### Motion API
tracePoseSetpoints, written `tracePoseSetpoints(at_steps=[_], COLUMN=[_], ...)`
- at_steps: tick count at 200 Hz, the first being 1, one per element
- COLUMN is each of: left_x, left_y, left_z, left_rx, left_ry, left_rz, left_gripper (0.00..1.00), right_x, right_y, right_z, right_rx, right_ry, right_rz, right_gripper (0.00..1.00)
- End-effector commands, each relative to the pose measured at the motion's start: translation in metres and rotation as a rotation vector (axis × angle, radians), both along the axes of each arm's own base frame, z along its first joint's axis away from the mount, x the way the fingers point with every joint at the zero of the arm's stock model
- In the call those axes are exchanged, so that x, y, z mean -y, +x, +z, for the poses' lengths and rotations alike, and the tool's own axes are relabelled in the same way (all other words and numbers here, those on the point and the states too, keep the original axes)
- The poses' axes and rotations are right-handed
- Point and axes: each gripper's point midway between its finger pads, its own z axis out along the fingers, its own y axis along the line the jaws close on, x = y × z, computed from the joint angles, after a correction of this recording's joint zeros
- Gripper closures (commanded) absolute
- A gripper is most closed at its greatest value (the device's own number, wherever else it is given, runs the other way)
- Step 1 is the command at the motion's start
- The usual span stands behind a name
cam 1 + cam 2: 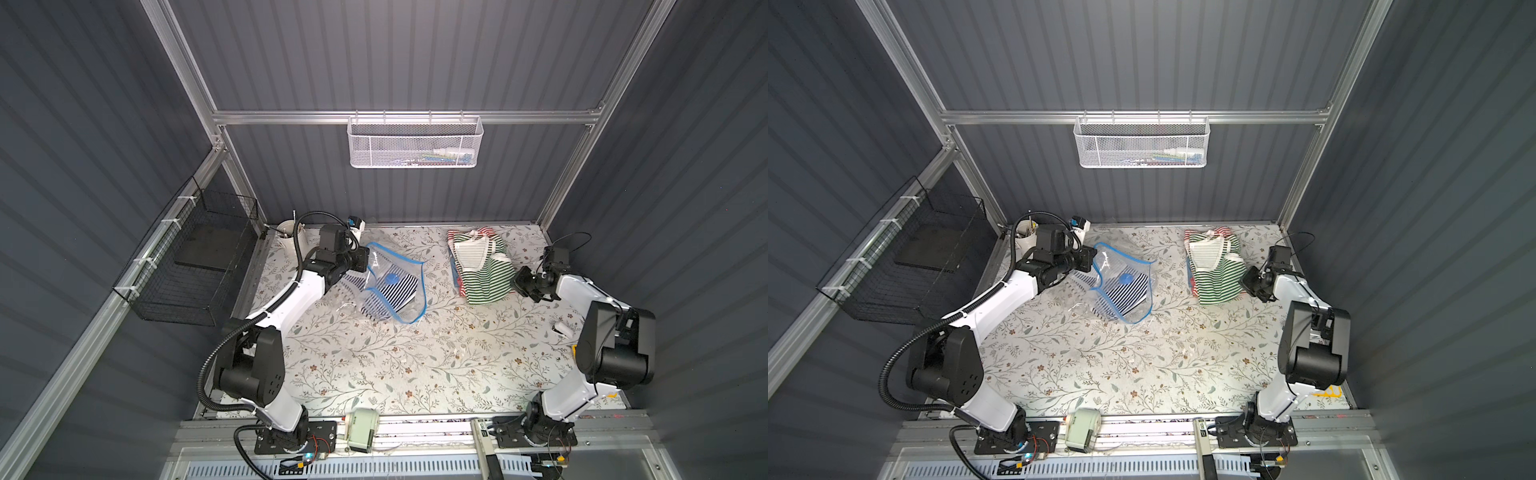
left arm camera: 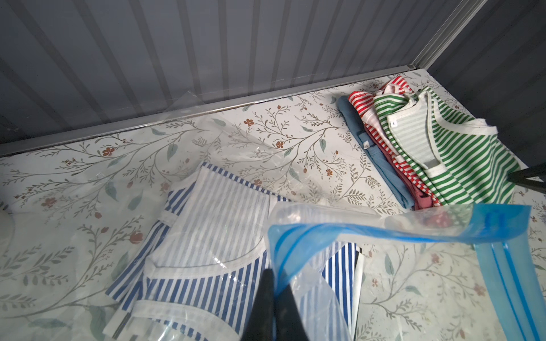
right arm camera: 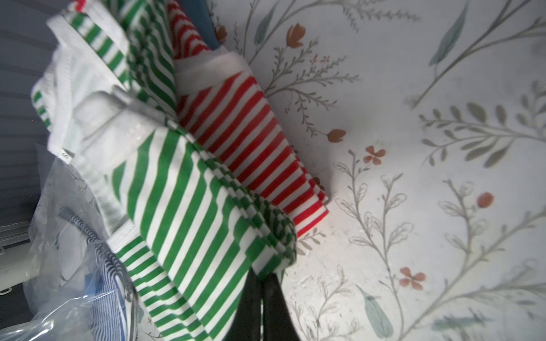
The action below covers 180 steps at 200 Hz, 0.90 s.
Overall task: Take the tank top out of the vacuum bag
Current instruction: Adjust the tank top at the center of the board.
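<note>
The clear vacuum bag (image 1: 405, 309) with its blue zip strip (image 2: 354, 233) and round blue valve cap (image 1: 392, 278) lies at the back left of the table. A blue-and-white striped tank top (image 2: 206, 265) lies inside it, also seen in a top view (image 1: 1121, 297). My left gripper (image 2: 274, 283) is shut on the bag's blue zip edge and holds that edge up off the table. A green-striped top (image 1: 486, 274) lies on a pile at the back right. My right gripper (image 3: 261, 276) is shut on that top's right edge (image 3: 192, 206).
Under the green top lie a red-striped garment (image 3: 251, 133) and a blue one (image 2: 363, 138). A white cup (image 1: 291, 237) stands back left. A black wire basket (image 1: 195, 266) hangs on the left wall, a white mesh basket (image 1: 415, 141) on the back rail. A small white object (image 1: 561, 328) lies right.
</note>
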Motion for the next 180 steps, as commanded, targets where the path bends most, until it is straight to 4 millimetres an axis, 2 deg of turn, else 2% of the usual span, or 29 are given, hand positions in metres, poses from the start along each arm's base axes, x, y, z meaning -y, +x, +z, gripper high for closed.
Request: tracePoseSetpoints(at_steps=[1,26,35,54,67,75,93,118,150,180], left_x=[0.002,0.002,0.002,0.002,0.002,0.002,0.003,0.003,0.001,0.002], left_y=[0.002,0.002,0.001,0.001,0.0,0.0,0.0,0.0,0.0,-0.001], left_z=[0.009,0.011,0.012,0.014,0.016,0.016,0.017,0.017,0.017,0.02], left_rx=[-0.002,0.001,0.003,0.009,0.013,0.013,0.011,0.011,0.014,0.02], left_ry=[-0.023,-0.025,-0.026,-0.028,-0.03,-0.031,-0.036,-0.036,-0.03,-0.033], left_rz=[-0.004,-0.006,-0.006,-0.007,-0.008,-0.01,-0.012,-0.012,-0.007,-0.009], left_gripper=[1.0,1.0,1.0,1.0,1.0,1.0,1.0,1.0,1.0,1.0], right_x=[0.007,0.021,0.022,0.012,0.006,0.001,-0.027,-0.068,-0.096,-0.118], right_y=[-0.01,-0.027,-0.032,-0.035,-0.037,-0.037,-0.024,0.007,0.033,0.044], right_z=[0.017,0.011,0.008,0.011,0.018,0.025,0.041,0.06,0.059,0.059], right_rx=[-0.062,-0.153,-0.16,-0.133,-0.119,-0.103,-0.006,0.097,0.072,0.09], right_ry=[-0.063,-0.133,-0.138,-0.11,-0.135,-0.152,-0.131,-0.102,-0.126,-0.186], right_rz=[-0.01,-0.064,-0.076,-0.07,-0.063,-0.052,0.029,0.149,0.217,0.261], right_gripper=[1.0,1.0,0.77,0.73,0.58,0.54,0.49,0.45,0.44,0.43])
